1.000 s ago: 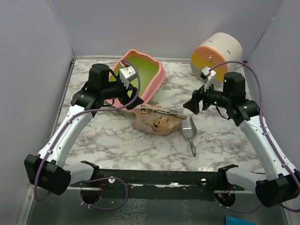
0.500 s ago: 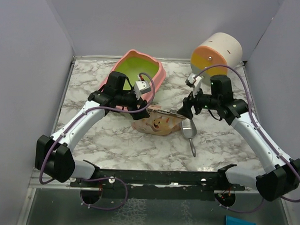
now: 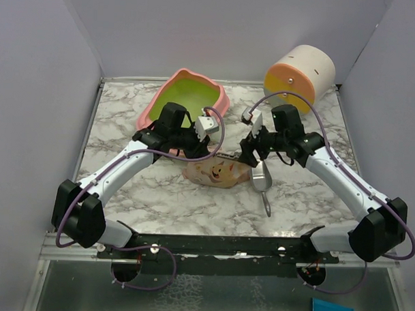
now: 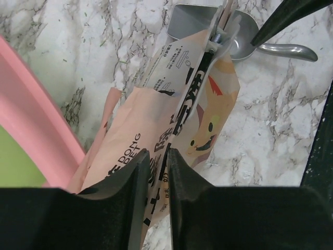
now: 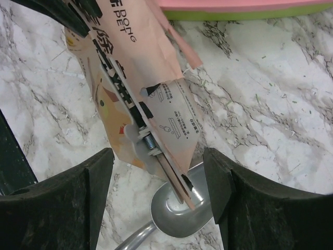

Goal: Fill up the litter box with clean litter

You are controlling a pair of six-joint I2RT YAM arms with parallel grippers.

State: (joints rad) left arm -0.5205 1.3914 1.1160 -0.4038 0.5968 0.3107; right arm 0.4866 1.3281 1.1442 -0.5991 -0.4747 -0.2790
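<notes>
The pink litter box (image 3: 219,105) with its lime-green inside stands at the back left; its rim shows in the left wrist view (image 4: 31,120). Clean litter is out of view. In front of the box lies a beige-orange cat pouch (image 3: 217,173). My left gripper (image 4: 157,153) is shut on the pouch's (image 4: 171,104) upper edge. My right gripper (image 5: 157,156) is open, its fingers astride the pouch's (image 5: 140,78) clipped end without touching it. A grey spring clip (image 5: 148,143) pinches that end.
A grey metal scoop (image 3: 262,179) lies right of the pouch, its bowl (image 5: 182,213) under the clipped end. A round cream-and-orange drawer cabinet (image 3: 299,75) stands at the back right. Grey walls close in the marble table (image 3: 315,193) on three sides.
My left arm swung from over the litter box down to the pouch and its jaws closed on the edge. My right gripper moved left to the pouch's clipped end, still open.
</notes>
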